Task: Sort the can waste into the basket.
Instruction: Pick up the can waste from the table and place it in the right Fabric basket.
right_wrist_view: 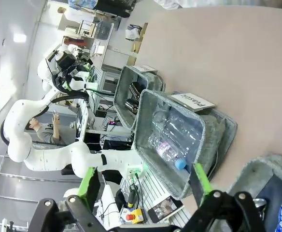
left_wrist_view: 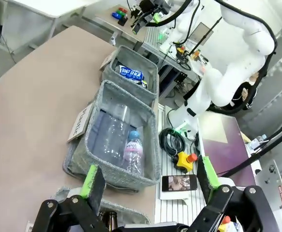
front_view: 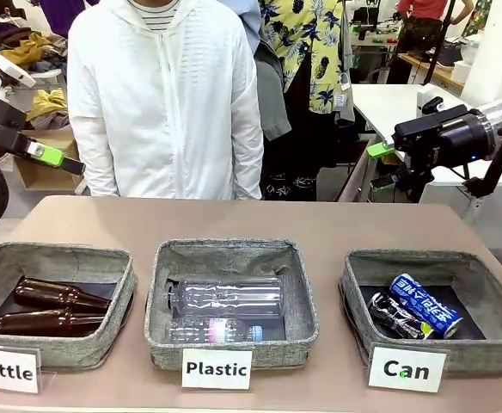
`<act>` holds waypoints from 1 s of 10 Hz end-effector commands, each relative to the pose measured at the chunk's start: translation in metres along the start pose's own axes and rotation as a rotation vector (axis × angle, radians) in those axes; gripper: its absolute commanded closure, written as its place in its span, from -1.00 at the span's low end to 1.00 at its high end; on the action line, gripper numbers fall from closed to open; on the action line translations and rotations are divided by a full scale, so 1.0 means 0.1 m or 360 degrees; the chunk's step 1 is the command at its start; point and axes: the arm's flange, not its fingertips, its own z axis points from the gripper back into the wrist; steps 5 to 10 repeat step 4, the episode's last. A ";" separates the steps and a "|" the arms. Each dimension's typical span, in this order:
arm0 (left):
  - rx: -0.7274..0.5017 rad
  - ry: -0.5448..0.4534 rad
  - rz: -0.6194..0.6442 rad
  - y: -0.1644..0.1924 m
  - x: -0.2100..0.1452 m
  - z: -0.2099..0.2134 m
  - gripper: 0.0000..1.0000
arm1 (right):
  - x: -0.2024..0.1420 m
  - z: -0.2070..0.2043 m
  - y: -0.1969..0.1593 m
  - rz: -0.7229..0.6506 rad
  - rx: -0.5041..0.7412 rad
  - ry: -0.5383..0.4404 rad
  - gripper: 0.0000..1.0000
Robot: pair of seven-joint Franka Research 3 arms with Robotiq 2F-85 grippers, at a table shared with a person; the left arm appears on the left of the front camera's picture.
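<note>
Grey fabric walls already enclose both pieces of can waste: the blue can (front_view: 425, 305) and the black can (front_view: 394, 316) lie on their sides, touching, on the dark lining of the basket (front_view: 360, 268) behind the white "Can" card (front_view: 407, 369), at the robot's right end of the counter (front_view: 260, 224). By that layout the sorting looks finished, so the main risk I see is disturbance rather than a missed pick. The right tool (front_view: 387, 165) hangs above and behind the basket with its green-padded fingers spread wide and nothing between them; a careless descent could catch the soft rim and drag or tip the basket, rolling the cans out. The left tool (front_view: 58, 159) sits raised at the far left, equally wide open and empty, and a low sweep across the counter could snag the "Bottle" basket (front_view: 113, 262), which holds 2 brown glass bottles (front_view: 53, 308) lying side by side. Between them, the "Plastic" basket (front_view: 169, 258) holds 2 clear plastic bottles (front_view: 225, 310), the smaller with a blue cap. A person in a white jacket (front_view: 165, 95) stands close at the far edge, so any wide arm swing could come near them.
</note>
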 end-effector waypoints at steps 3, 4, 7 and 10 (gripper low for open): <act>0.0007 0.0013 -0.0001 -0.01 0.00 0.01 -1.00 | -0.01 0.00 0.02 0.0012 -0.0018 0.0001 -1.00; 0.0007 0.0013 -0.0001 -0.01 0.00 0.01 -1.00 | -0.01 0.00 0.02 0.0012 -0.0018 0.0001 -1.00; 0.0007 0.0013 -0.0001 -0.01 0.00 0.01 -1.00 | -0.01 0.00 0.02 0.0012 -0.0018 0.0001 -1.00; 0.0007 0.0013 -0.0001 -0.01 0.00 0.01 -1.00 | -0.01 0.00 0.02 0.0012 -0.0018 0.0001 -1.00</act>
